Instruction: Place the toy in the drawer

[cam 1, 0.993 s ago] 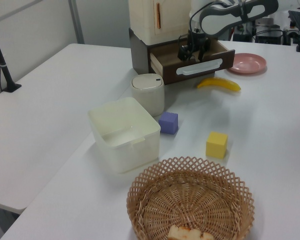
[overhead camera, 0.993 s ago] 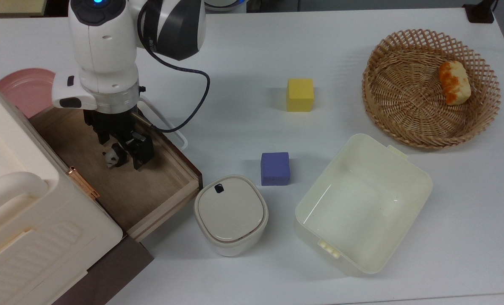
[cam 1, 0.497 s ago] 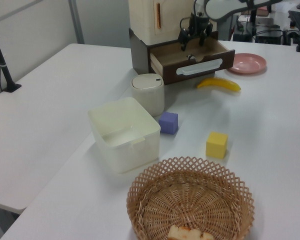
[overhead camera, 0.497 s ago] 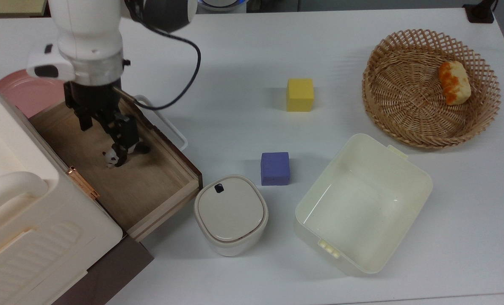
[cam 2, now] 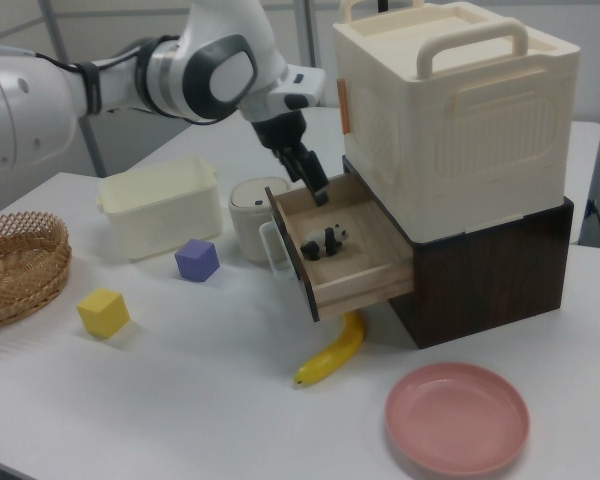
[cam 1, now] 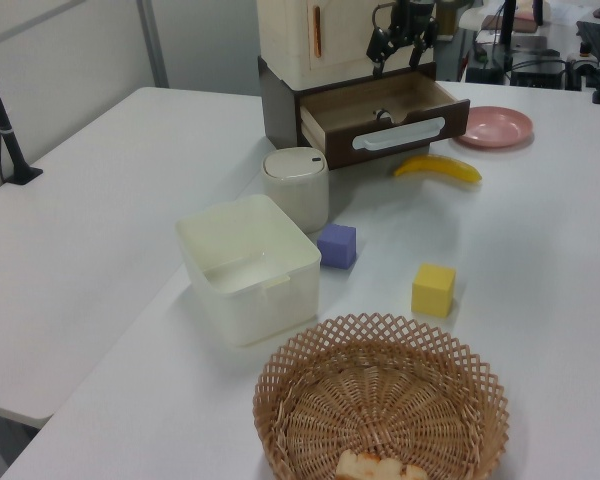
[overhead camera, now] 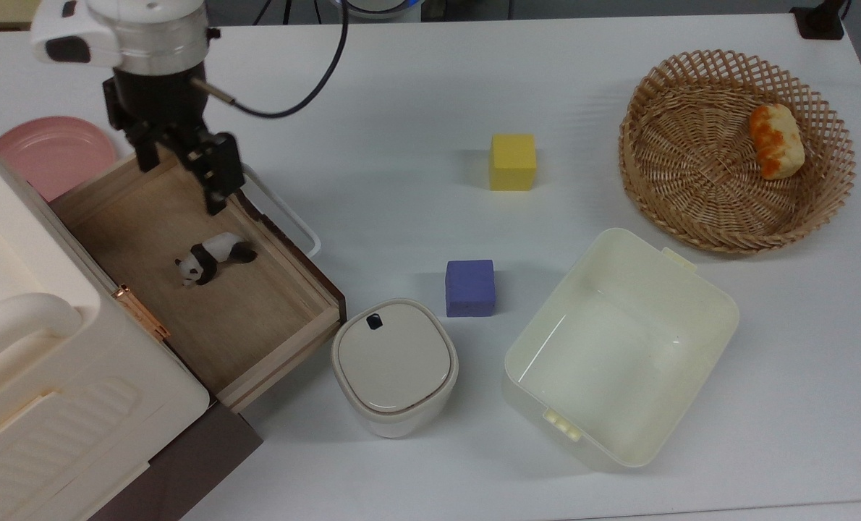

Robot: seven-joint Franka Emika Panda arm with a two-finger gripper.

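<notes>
The toy (overhead camera: 215, 259) stands on the drawer (overhead camera: 271, 347) floor — job looks done; the gripper (overhead camera: 181, 163) hangs above it, fingers apart, holding nothing — drawer open.

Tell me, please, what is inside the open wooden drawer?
The panda toy stands alone on the drawer's wood floor. The drawer's back part is covered by the cream box above it.

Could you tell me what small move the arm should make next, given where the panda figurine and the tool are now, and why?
Probably lift the tool a little further, clear of the drawer. The panda figurine already stands alone on the drawer floor, and the open, empty tool hangs above the drawer's far edge, so nothing remains to place there.
</notes>
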